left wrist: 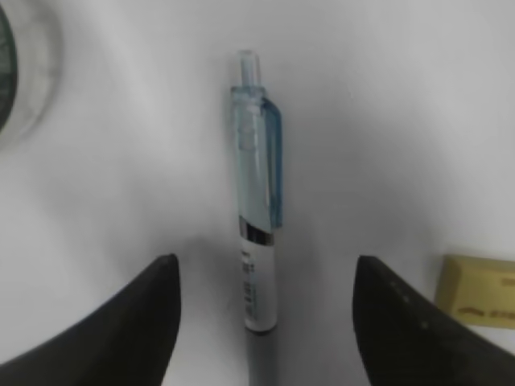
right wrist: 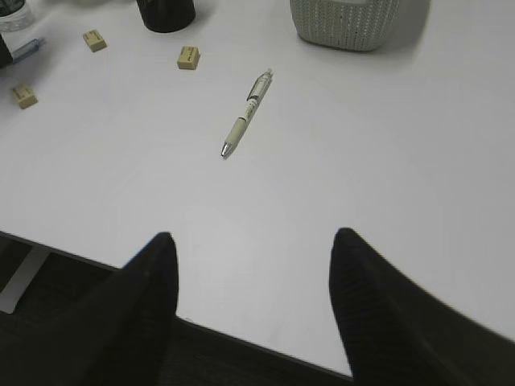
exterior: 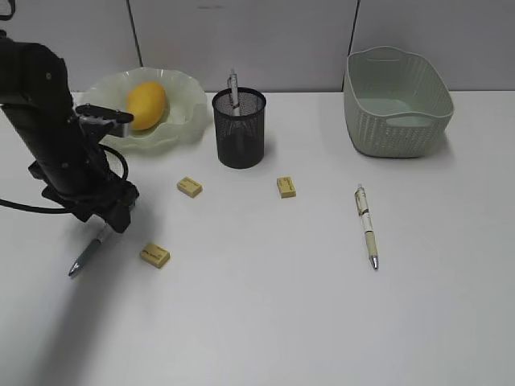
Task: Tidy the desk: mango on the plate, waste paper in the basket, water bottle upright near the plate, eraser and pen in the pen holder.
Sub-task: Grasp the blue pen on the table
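At the left of the exterior frame the left gripper hangs low over a blue-clipped pen lying on the table. In the left wrist view that pen runs up the middle of the frame between the two wide-spread fingers, which do not touch it.

To do this well, I would come straight down so the fingers straddle the barrel evenly, then close gently — off-centre contact could roll the pen toward the nearby eraser at lower right.

The pen holder stands upper centre, one pen already inside. The mango sits on the plate.

The right gripper waits wide and empty; whether the basket holds paper is hard to say.
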You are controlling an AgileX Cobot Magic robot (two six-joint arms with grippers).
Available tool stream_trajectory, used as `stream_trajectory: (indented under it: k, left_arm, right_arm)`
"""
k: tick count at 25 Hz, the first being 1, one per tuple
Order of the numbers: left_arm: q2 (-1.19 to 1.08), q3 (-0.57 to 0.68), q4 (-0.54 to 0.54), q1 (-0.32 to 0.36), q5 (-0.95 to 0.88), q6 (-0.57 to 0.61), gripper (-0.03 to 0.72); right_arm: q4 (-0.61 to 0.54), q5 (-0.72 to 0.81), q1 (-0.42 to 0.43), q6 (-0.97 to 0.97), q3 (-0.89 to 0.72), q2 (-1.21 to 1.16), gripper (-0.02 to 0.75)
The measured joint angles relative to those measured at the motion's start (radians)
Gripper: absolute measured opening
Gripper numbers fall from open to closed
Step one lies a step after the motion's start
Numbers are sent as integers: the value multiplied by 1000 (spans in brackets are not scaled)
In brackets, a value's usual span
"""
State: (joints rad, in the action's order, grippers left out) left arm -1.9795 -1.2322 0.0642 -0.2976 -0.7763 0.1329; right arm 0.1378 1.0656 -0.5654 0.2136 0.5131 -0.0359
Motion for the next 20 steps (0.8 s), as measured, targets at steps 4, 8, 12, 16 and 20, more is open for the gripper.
stream_trajectory:
  k: [4,8,12,16,20]
  left_arm:
    - [-35,-17,-5,0,-10,-44,477]
    - [-65,-36,-14,0,-14,-60,447]
    - [-74,-38,-64,-3,-17,-133,422]
    - [-77,-40,-89,-5,-22,-156,348]
    - [-78,-43,-103,-5,-25,-167,253]
  right_arm:
    - [0,0,0,0,-1,0,477]
    - [0,0,0,0,-1,0,477]
    - [0,-1,0,0,-1,0,477]
    - [0,-1,0,0,-1,0,477]
    - [0,-1,0,0,-1,0,477]
